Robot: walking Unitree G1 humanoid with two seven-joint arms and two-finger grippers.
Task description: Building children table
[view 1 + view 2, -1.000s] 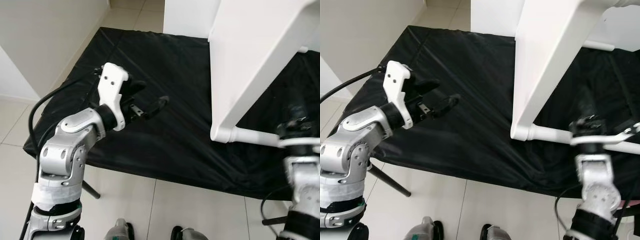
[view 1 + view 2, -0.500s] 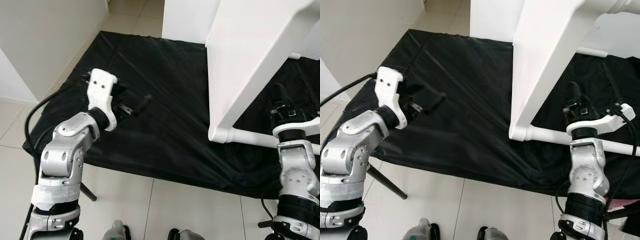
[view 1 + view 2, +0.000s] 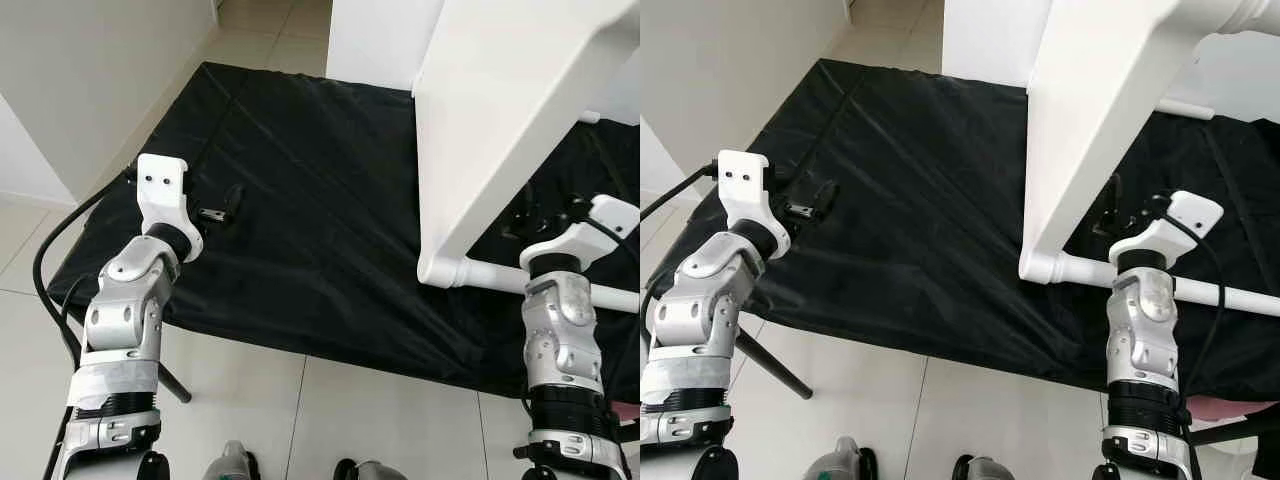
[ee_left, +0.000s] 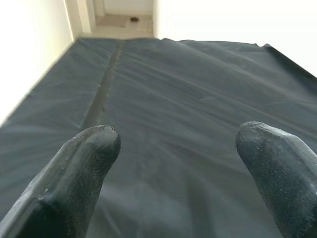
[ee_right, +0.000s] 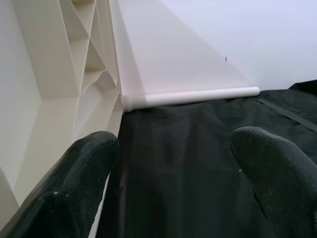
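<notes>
Your white children's table (image 3: 500, 120) is tipped on its side on the black cloth (image 3: 320, 200), its top standing as a tall slab and its legs lying level, which puts the underside and the leg joints within reach. One round white leg (image 3: 1140, 277) runs out from the lower corner of the slab toward the robot's right, just above the cloth, and a second leg (image 5: 190, 96) lies further back along the cloth, meeting the ribbed underside at its socket. Your right gripper (image 5: 173, 183) sits low over the cloth, just beside the underside panel, its two black fingers (image 5: 81, 173) spread wide with nothing between them; it looks placed to work at that far joint or to steady the slab, though from the head views you cannot tell how close it is to the near leg. Your left gripper (image 4: 176, 163) hovers over the bare left part of the cloth, well apart from the table, fingers likewise parted and empty, so it is not bearing any of the table's weight now.
</notes>
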